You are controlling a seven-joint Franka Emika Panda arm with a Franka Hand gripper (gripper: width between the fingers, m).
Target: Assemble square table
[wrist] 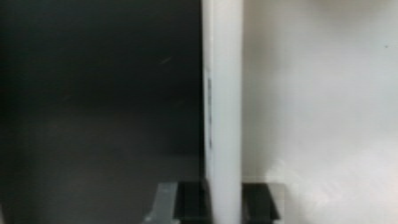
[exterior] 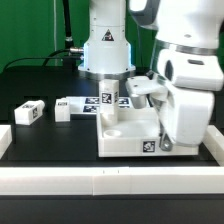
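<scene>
The square table top (exterior: pixel 128 131) lies on the dark table at centre right, a white tray with a raised rim and a tag on its near wall. My gripper is at its near wall in the exterior view, just right of the tag, partly hidden behind the arm's white wrist (exterior: pixel 186 98). In the wrist view my gripper (wrist: pixel 224 198) has its dark fingers (wrist: pixel 185 203) close on either side of the top's thin white rim (wrist: pixel 222 100), shut on it. Two tagged white legs (exterior: pixel 28 113) (exterior: pixel 68 108) lie to the exterior view's left. A third leg (exterior: pixel 108 96) stands on the top's far-left corner.
The robot's base (exterior: pixel 105 50) stands behind the top. Long white border rails run along the front (exterior: pixel 100 182) and the exterior view's left edge (exterior: pixel 5 140). A green wall closes the back.
</scene>
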